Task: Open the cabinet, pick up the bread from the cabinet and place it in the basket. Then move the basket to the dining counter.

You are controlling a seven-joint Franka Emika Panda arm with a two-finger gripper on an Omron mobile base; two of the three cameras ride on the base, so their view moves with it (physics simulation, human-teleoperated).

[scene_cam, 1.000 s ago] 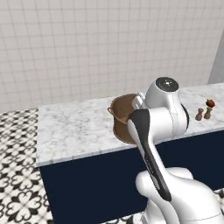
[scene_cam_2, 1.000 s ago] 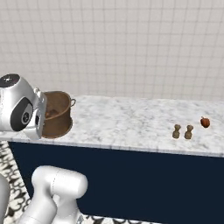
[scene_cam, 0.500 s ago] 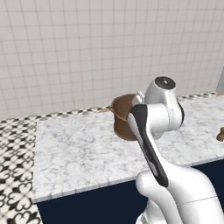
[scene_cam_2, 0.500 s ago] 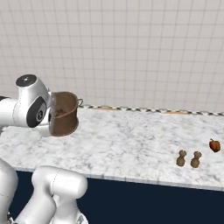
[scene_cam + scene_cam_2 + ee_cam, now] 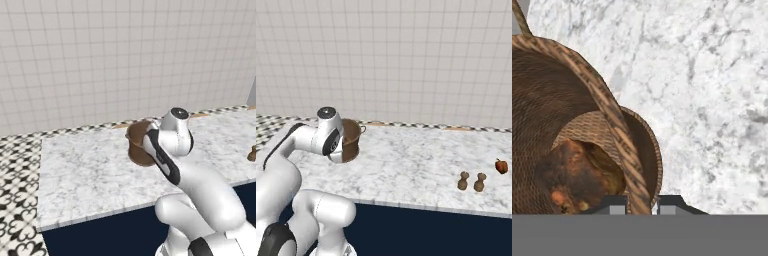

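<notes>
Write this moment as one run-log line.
gripper: shut on round brown woven basket rim | golden-brown bread: inside | below: white-grey marble dining counter

A pale tiled wall (image 5: 406,60) rises behind the marble worktop (image 5: 421,165), with black-and-white patterned floor (image 5: 17,200) at the left.

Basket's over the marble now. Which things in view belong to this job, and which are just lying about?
Job:
basket, rim pinched by the gripper
bread, inside the basket
dining counter, under the basket

Lying about:
two small brown shakers
small red fruit
</notes>
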